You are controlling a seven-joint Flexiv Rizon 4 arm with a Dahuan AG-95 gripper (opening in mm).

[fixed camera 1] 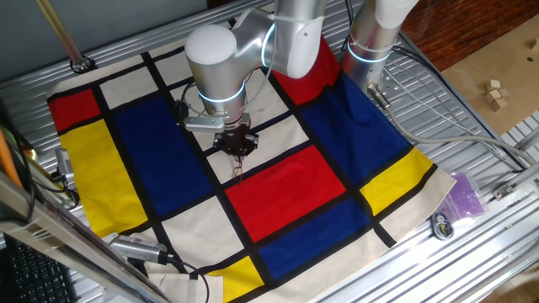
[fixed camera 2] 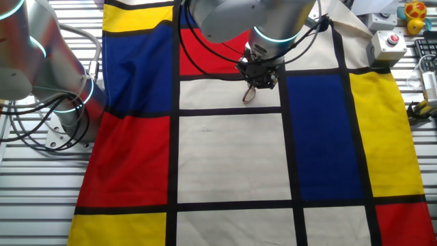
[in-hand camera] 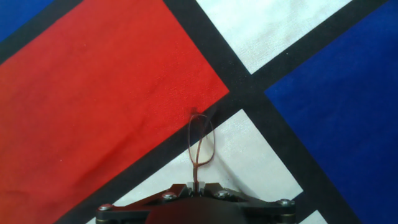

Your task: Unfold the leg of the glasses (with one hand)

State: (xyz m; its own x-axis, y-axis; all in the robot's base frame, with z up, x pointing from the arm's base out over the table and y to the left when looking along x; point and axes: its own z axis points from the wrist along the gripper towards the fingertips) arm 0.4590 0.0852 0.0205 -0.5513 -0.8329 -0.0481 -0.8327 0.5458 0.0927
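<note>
My gripper (in-hand camera: 197, 184) is shut on the glasses (in-hand camera: 201, 142), a thin reddish-brown wire loop that sticks out from between the fingertips, seen edge-on. In the hand view the glasses hang above the corner where a red square, a white square and a black stripe of the cloth (in-hand camera: 93, 112) meet. From one fixed view the gripper (fixed camera 1: 237, 155) hangs low over the cloth's middle with the glasses (fixed camera 1: 238, 171) dangling below it. The other fixed view shows the gripper (fixed camera 2: 257, 80) and glasses (fixed camera 2: 249, 94) over a white square. I cannot tell the leg apart from the frame.
The checked cloth (fixed camera 1: 286, 189) of red, blue, yellow and white squares covers most of the metal table. A purple bag (fixed camera 1: 464, 195) lies at its right edge, wooden blocks (fixed camera 1: 497, 93) beyond. A grey box with a red button (fixed camera 2: 388, 42) stands off the cloth.
</note>
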